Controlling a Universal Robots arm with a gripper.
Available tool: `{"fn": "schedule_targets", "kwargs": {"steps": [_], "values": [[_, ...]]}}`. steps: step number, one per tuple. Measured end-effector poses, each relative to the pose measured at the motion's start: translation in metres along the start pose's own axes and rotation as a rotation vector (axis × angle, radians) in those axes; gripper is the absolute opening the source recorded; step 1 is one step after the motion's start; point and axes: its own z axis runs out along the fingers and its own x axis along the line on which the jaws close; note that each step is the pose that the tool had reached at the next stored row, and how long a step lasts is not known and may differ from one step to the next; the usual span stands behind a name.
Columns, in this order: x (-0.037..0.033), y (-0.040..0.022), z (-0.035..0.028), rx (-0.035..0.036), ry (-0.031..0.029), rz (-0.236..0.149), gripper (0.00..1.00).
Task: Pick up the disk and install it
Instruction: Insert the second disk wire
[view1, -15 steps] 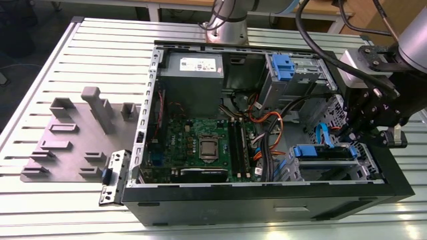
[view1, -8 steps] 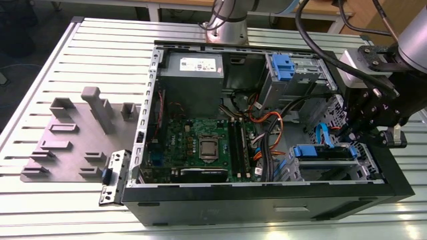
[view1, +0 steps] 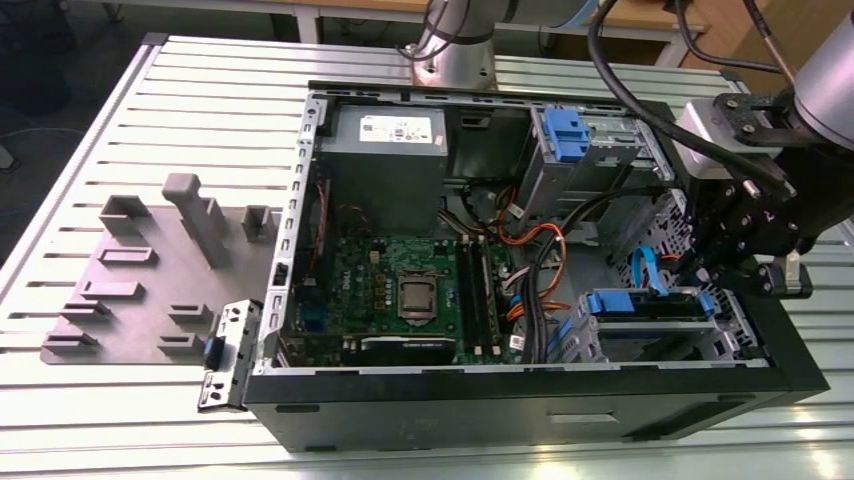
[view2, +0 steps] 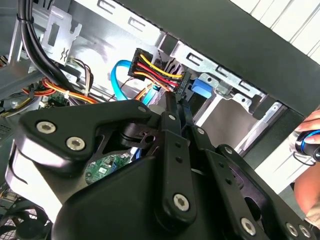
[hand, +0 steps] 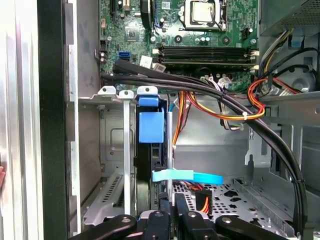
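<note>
A slatted pale metal table (view1: 160, 120) carries everything here. On it lies an open black computer case (view1: 534, 395), side panel off, taking up the exterior view's right and middle. Toward the exterior view's left rests a flat grey fixture plate (view1: 147, 290) with upright blocks, and a small metal bracket (view1: 230, 355) lies just beside the case.

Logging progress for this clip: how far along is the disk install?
Apparently done: the disk stands edge-on inside the drive cage, with its blue carrier tab showing. In hand: the gripper hangs close to it inside the case. Left: whether the disk is fully seated cannot be told.
</note>
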Motion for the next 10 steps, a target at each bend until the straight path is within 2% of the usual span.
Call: {"fn": "schedule_targets", "kwargs": {"steps": [4, 10], "values": [[0.0001, 0.0055, -0.0001, 0.004, -0.0031, 0.0, 0.16], [0.0027, 0.0077, -0.0005, 0.0086, -0.0031, 0.0, 0.16]]}}
